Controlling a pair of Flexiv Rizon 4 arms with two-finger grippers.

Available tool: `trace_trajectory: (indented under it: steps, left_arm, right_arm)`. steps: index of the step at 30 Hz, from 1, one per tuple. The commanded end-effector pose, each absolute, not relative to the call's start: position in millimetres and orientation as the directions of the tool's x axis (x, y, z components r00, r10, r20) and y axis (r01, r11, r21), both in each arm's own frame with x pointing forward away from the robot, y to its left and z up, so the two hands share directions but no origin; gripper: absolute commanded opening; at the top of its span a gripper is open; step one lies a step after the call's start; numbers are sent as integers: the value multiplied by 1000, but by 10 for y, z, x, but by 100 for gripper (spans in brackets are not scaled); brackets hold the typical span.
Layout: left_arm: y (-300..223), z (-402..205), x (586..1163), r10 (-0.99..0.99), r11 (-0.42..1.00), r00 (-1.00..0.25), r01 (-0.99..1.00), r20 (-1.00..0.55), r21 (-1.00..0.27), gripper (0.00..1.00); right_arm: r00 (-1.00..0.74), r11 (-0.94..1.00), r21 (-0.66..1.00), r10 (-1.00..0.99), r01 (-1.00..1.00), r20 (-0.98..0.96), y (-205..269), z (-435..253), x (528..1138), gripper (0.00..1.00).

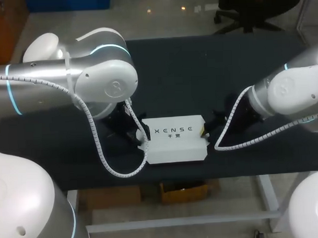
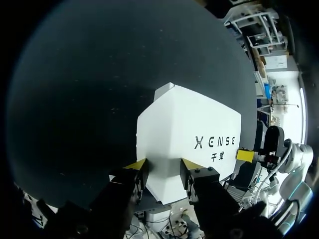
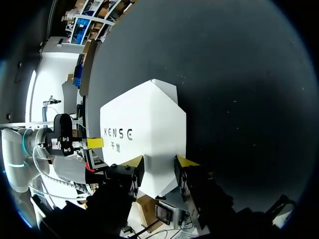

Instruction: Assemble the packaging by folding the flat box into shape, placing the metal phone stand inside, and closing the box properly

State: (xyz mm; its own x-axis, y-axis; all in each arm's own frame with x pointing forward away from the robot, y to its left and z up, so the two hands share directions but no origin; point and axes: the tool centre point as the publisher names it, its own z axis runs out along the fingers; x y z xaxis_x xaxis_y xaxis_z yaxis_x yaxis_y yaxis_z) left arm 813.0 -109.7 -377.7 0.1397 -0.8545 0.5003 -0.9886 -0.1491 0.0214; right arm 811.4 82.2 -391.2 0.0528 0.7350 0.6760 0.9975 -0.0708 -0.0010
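Pinching opposite ends of the white box (image 1: 175,139) on the black table (image 1: 199,70): left gripper (image 2: 163,167), right gripper (image 3: 159,163).

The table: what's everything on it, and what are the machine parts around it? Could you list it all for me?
white box: one, white with dark print on top, lying near the table's front edge between the two grippers.
table: one, black top, under the box.
cables: two, white and coiled, one looping down from each arm beside the box.
left arm: one, silver and white, coming in from the left.
right arm: one, silver and white, coming in from the right.
left gripper: one, black with yellow tips, shut on the box's left end.
right gripper: one, black with yellow tips, shut on the box's right end.
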Motion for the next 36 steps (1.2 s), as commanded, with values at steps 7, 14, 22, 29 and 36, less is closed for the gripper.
trace_trajectory:
  steps: [7, 14, 22, 29, 36]
  left_arm:
    - [-1132, -3869, 8188, -829, -128, 130, -991, 544, 42, 40]
    - [-1139, -3874, 8177, -810, -120, 125, -992, 573, 47, 40]
    - [-1149, -3875, 8176, -800, -118, 124, -992, 587, 48, 41]
    - [-1153, -3871, 8177, -786, -119, 121, -992, 606, 44, 41]
    - [-1124, -3853, 8165, -784, -122, 122, -992, 608, 42, 42]
  right_arm:
    - [43, -57, -4, 692, 998, 721, 824, -3935, 8168, 37]
    - [36, -51, -2, 670, 999, 741, 856, -3937, 8170, 37]
    - [33, -49, -1, 656, 999, 754, 882, -3951, 8161, 37]
    - [35, -52, -1, 645, 999, 763, 910, -3953, 8156, 38]
    - [46, -68, -3, 646, 998, 762, 857, -3947, 8139, 37]
